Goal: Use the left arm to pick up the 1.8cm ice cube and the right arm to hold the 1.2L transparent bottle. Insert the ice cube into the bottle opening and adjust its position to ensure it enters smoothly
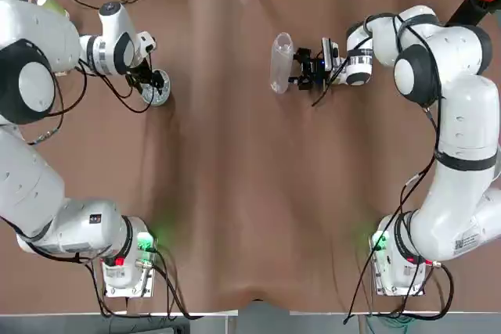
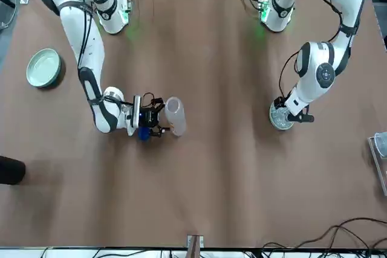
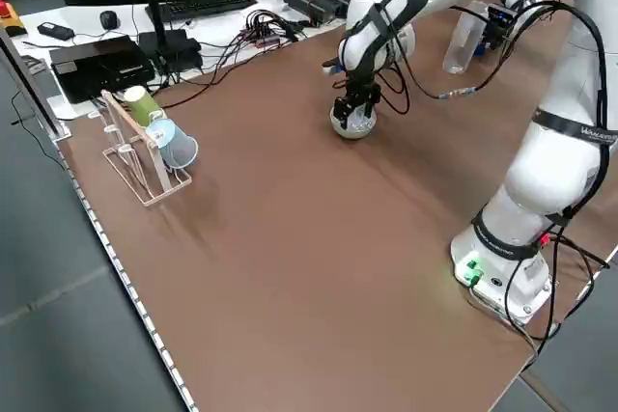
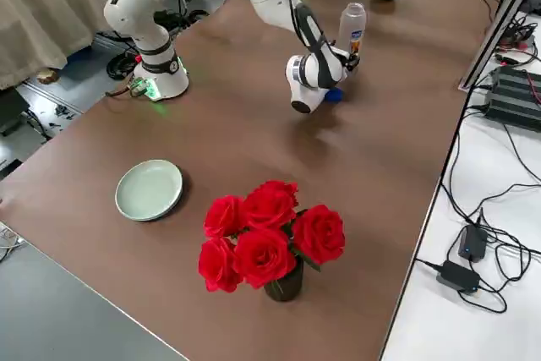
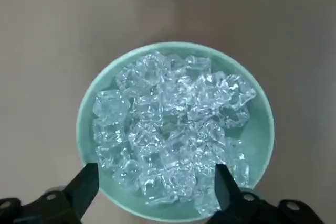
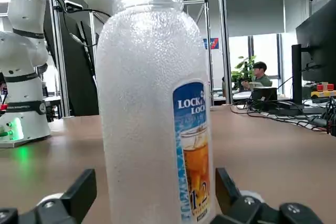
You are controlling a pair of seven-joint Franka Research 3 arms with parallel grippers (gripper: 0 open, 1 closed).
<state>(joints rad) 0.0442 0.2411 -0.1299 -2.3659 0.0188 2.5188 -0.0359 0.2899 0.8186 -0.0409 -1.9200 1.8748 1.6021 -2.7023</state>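
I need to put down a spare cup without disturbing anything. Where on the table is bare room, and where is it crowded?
The widest bare patch is the brown middle of the table, between the two arm bases. Crowded spots: the bowl of ice cubes under the left gripper, and the transparent bottle with the right gripper beside it. Near the table's right end stand a green plate and red roses.

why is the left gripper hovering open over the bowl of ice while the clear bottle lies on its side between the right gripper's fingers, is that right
Not quite: the transparent bottle stands upright between the open right gripper, as the right wrist view shows. The left gripper does hover open over the bowl of ice.
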